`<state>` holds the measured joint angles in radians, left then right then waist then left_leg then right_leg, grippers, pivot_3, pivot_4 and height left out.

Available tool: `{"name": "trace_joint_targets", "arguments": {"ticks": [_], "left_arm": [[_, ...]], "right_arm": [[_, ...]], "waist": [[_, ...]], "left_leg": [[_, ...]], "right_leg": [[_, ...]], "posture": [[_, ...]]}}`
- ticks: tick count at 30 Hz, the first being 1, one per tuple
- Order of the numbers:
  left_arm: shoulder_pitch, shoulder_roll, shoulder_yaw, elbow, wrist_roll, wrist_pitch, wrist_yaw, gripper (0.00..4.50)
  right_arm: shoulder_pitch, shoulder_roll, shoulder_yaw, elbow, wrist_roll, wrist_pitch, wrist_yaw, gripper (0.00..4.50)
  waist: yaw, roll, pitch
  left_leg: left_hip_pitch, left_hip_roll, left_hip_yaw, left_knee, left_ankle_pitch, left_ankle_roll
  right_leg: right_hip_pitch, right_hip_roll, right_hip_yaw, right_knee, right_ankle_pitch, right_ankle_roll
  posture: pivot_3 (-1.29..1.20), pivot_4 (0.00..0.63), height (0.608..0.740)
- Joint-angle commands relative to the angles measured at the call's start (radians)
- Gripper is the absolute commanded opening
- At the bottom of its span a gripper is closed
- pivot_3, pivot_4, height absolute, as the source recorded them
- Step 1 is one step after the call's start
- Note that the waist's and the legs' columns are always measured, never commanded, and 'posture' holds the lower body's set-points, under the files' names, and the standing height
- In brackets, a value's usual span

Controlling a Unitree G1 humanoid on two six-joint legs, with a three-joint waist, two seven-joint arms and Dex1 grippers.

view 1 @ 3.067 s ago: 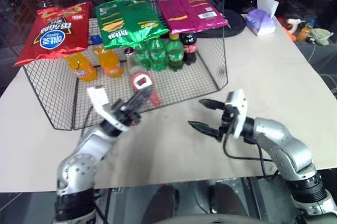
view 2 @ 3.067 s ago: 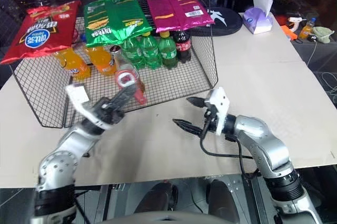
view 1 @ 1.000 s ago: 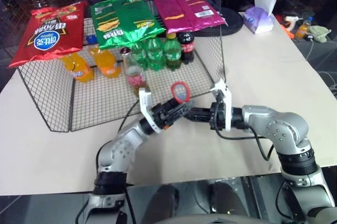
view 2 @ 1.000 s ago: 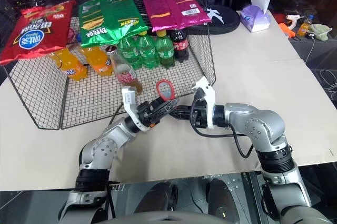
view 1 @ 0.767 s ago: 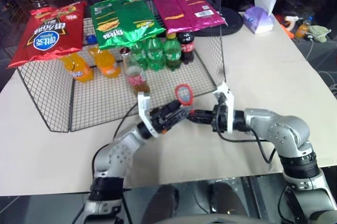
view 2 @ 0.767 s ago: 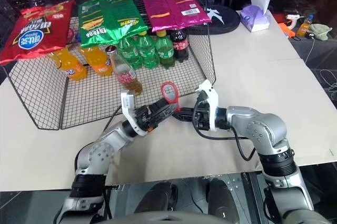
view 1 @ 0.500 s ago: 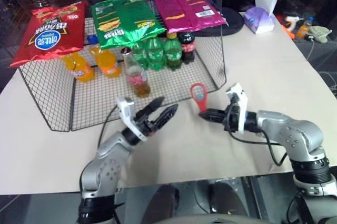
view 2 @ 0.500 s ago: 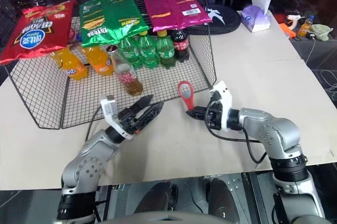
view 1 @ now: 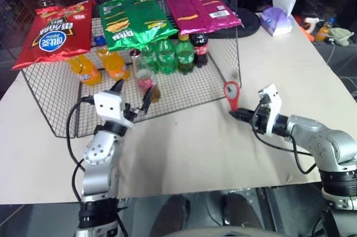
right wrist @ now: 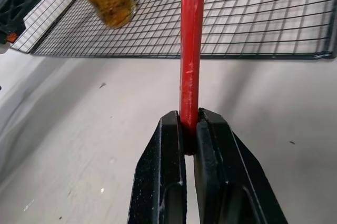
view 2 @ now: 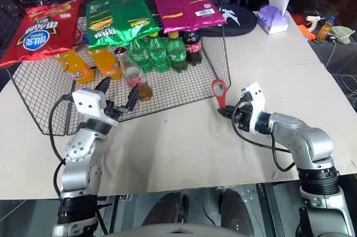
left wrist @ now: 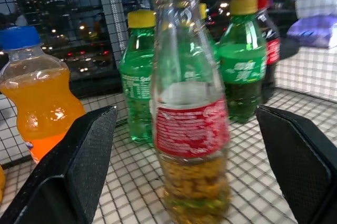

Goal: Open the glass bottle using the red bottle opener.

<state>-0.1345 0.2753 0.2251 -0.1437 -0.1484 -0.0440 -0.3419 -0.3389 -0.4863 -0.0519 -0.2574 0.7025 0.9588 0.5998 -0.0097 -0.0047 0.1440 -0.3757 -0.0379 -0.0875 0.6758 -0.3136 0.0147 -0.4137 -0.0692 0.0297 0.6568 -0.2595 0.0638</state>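
Note:
The glass bottle (view 1: 144,78) holds amber liquid, has a red label, and stands upright on the mesh floor of the wire rack. My left gripper (view 1: 133,92) is open just in front of it. In the left wrist view the bottle (left wrist: 192,129) shows between the two spread fingers (left wrist: 79,166), which do not touch it. Out over the table to the right, my right gripper (view 1: 241,113) is shut on the handle of the red bottle opener (view 1: 231,93). The opener's ring head points up. In the right wrist view the fingers clamp the opener (right wrist: 190,50) edge-on.
The wire rack (view 1: 56,109) carries chip bags (view 1: 56,30) on top. Green bottles (view 1: 167,56), orange soda bottles (view 1: 114,64) and a cola bottle (view 1: 199,47) stand inside, close behind the glass bottle. A tissue box (view 1: 277,19) sits at the far right of the table.
My right gripper has carried the opener to the right, away from the left gripper. My left gripper has swung left, rolled, and now faces the glass bottle, open.

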Motion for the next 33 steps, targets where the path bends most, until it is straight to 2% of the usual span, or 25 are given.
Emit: {"name": "trace_joint_targets", "arguments": {"ticks": [1,10,22,25,26,33], "left_arm": [[-0.061,0.014,0.002,0.063,-0.011,-0.029,0.001,4.34],[-0.179,0.03,-0.022,0.237,-0.027,-0.065,-0.051,4.34],[-0.277,0.024,-0.042,0.363,-0.029,-0.088,-0.069,4.34],[-0.274,0.022,-0.044,0.359,-0.043,-0.075,-0.083,2.93],[-0.272,0.022,-0.046,0.355,-0.043,-0.073,-0.084,2.72],[-0.203,0.017,-0.1,0.21,-0.055,-0.004,-0.118,2.74]], "right_arm": [[-0.012,0.011,-0.021,-0.032,0.0,-0.027,-0.017,0.01],[-0.001,0.042,0.011,-0.08,-0.061,-0.156,-0.016,0.01],[0.039,0.047,0.036,-0.089,-0.099,-0.181,-0.023,0.01],[0.04,0.05,0.034,-0.088,-0.103,-0.182,-0.024,0.0],[0.04,0.051,0.034,-0.088,-0.104,-0.182,-0.023,0.0],[0.037,0.065,0.018,-0.087,-0.095,-0.175,-0.029,0.0]], "waist": [[0.0,0.0,0.0],[-0.001,0.0,0.0],[-0.005,0.0,0.0],[-0.004,0.0,0.0],[-0.004,0.0,0.0],[-0.002,0.0,0.0]], "left_leg": [[-0.001,0.0,-0.001,0.001,0.0,0.0],[-0.004,-0.001,-0.003,0.005,0.0,0.0],[-0.004,-0.002,-0.004,0.008,0.0,0.0],[-0.004,-0.002,-0.004,0.008,0.0,0.0],[-0.004,-0.002,-0.004,0.008,0.0,0.0],[-0.004,-0.002,-0.004,0.008,0.0,0.0]], "right_leg": [[-0.001,0.0,-0.001,0.0,0.0,0.0],[-0.001,0.0,-0.003,0.002,0.0,0.0],[-0.001,0.0,-0.003,0.004,0.0,0.0],[-0.001,0.0,-0.003,0.004,0.0,0.0],[-0.001,0.0,-0.003,0.004,0.0,0.0],[-0.001,-0.001,-0.003,0.004,0.0,0.0]], "posture": [[0.0,0.15,0.74],[0.0,0.15,0.74],[0.0,0.15,0.74],[0.0,0.15,0.74],[0.0,0.15,0.74],[0.0,0.15,0.74]]}}
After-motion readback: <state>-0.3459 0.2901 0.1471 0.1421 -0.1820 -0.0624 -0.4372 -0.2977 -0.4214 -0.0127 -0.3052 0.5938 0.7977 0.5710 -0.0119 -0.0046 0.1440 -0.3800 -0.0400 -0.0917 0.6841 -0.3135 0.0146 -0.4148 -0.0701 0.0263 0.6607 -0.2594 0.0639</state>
